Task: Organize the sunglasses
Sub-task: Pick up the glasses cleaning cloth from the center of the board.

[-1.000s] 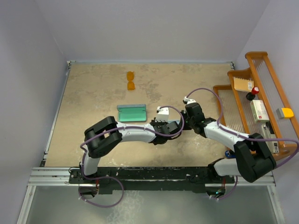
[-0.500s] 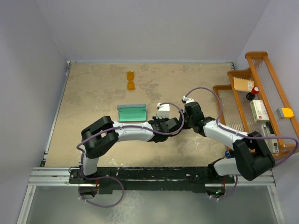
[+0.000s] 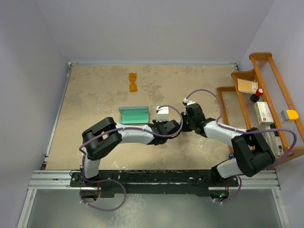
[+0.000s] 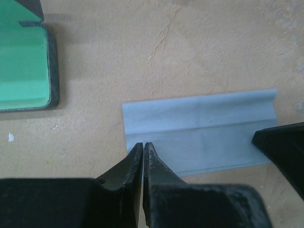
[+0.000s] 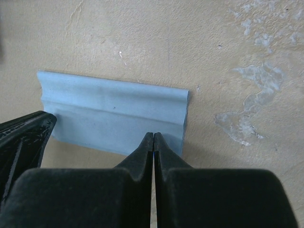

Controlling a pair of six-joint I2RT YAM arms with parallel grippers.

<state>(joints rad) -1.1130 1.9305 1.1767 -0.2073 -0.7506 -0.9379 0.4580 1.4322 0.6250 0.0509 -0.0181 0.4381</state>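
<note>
a pale blue cloth lies flat on the mottled beige table, with a crease running along its length. to its left, apart from it, sits an open case, grey-blue outside and teal-green inside. at the table's right edge stands a wooden rack holding a white box and a small red-capped item.

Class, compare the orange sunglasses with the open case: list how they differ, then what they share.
The sunglasses are translucent orange; the case is grey-blue with a green lining. The sunglasses lie near the far edge of the table; the case sits mid-table. The sunglasses look smaller than the case. Both rest on the table, apart from each other.
</note>
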